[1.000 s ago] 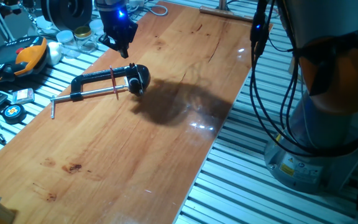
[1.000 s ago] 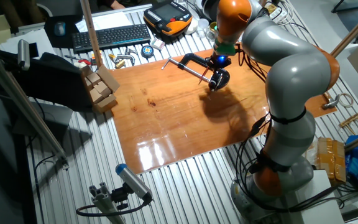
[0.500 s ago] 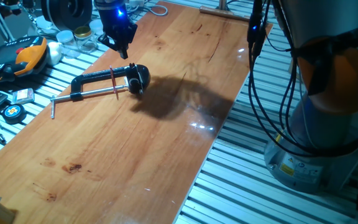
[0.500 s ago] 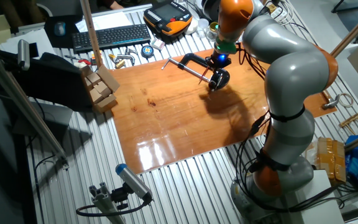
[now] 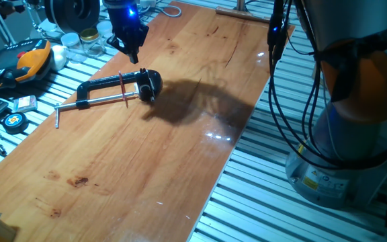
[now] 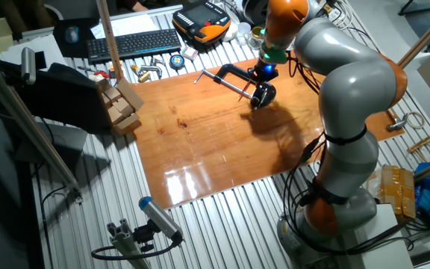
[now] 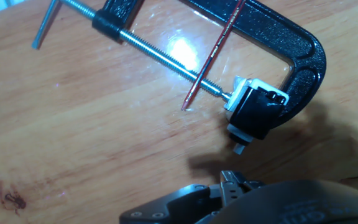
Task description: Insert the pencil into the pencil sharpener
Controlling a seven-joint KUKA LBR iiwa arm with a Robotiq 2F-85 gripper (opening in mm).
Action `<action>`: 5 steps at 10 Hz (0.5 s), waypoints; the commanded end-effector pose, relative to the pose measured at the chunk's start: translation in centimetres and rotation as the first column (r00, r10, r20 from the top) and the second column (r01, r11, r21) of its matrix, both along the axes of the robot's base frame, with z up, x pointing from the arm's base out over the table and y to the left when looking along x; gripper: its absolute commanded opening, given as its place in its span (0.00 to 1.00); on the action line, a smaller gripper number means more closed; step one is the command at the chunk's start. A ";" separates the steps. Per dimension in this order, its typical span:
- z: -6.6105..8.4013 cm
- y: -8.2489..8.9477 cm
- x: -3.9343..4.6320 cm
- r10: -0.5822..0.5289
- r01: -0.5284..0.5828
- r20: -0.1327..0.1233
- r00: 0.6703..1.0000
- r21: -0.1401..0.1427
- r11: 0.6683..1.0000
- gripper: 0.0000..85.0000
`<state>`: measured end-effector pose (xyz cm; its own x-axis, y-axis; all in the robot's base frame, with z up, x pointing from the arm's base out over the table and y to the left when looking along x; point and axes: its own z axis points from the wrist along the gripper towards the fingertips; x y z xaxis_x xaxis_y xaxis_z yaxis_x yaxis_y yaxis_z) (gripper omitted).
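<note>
One thin red pencil [image 7: 213,52] lies across the clamp [image 7: 272,37]; hand [image 5: 132,52] state unclear.

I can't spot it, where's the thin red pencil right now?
In the hand view, the thin red pencil lies across the black C-shaped clamp and its silver screw rod, tip on the wooden table.

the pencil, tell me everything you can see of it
The pencil is a very thin red stick with a sharpened tip resting on the wooden table. It lies slanted across the black clamp, over both the frame and the silver screw rod. Nothing grips it; the pencil sharpener sits beside its tip, apart.
</note>
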<state>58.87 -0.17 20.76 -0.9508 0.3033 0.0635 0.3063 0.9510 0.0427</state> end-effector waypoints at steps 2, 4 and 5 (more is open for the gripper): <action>0.0 0.0 -0.01 0.001 -0.001 0.000 1.000 -0.010 1.000 0.00; 0.0 0.0 -0.01 0.015 -0.015 -0.004 1.000 -0.009 1.000 0.00; 0.0 0.0 -0.01 0.020 -0.020 -0.005 1.000 -0.013 1.000 0.00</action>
